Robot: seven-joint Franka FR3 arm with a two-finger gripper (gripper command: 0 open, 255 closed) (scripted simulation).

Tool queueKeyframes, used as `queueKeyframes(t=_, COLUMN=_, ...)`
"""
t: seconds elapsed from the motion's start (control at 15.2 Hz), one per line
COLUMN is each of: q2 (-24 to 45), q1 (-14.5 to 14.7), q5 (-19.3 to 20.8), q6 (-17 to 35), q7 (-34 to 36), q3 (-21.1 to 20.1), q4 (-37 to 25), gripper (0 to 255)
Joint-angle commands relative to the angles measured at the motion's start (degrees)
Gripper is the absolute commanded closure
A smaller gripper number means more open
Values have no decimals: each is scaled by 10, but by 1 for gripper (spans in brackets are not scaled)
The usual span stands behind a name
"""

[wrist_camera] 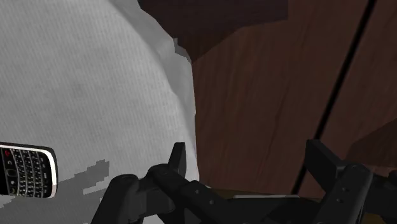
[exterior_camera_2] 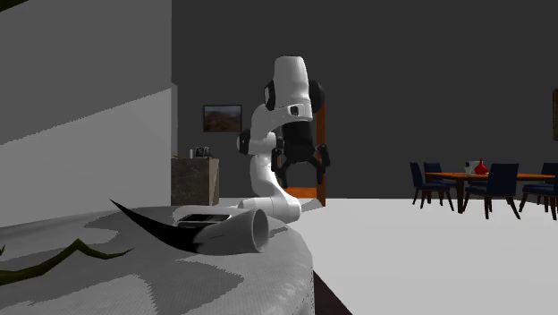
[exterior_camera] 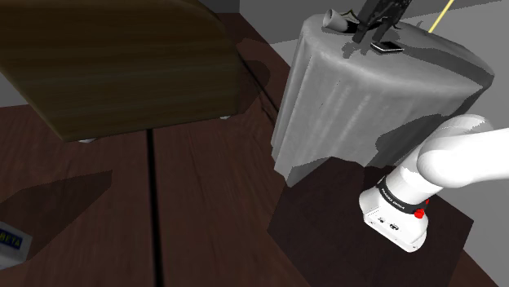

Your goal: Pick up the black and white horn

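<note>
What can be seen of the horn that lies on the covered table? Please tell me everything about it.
The horn is a curved cone, black at its thin pointed tip, white at its wide, hollow mouth, with a smooth surface. It lies on its side on the table's grey cloth, near the edge, mouth toward the second exterior view's right. A dark phone lies just behind it; whether they touch cannot be told. The open gripper is apart from it.
</note>
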State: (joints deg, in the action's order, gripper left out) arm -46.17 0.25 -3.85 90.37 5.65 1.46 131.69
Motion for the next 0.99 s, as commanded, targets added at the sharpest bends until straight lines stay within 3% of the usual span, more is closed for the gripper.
queueKeyframes(t=0.0, q2=0, q1=0, q5=0, q6=0, q7=0, q3=0, q4=0, gripper=0)
queueKeyframes(t=0.46, q2=40, q1=20, q5=87, q6=18, q7=-220, q3=105, q4=-19, gripper=0)
queueKeyframes(t=0.92, q2=131, q1=55, q5=145, q6=53, q7=-436, q3=207, q4=-88, gripper=0)
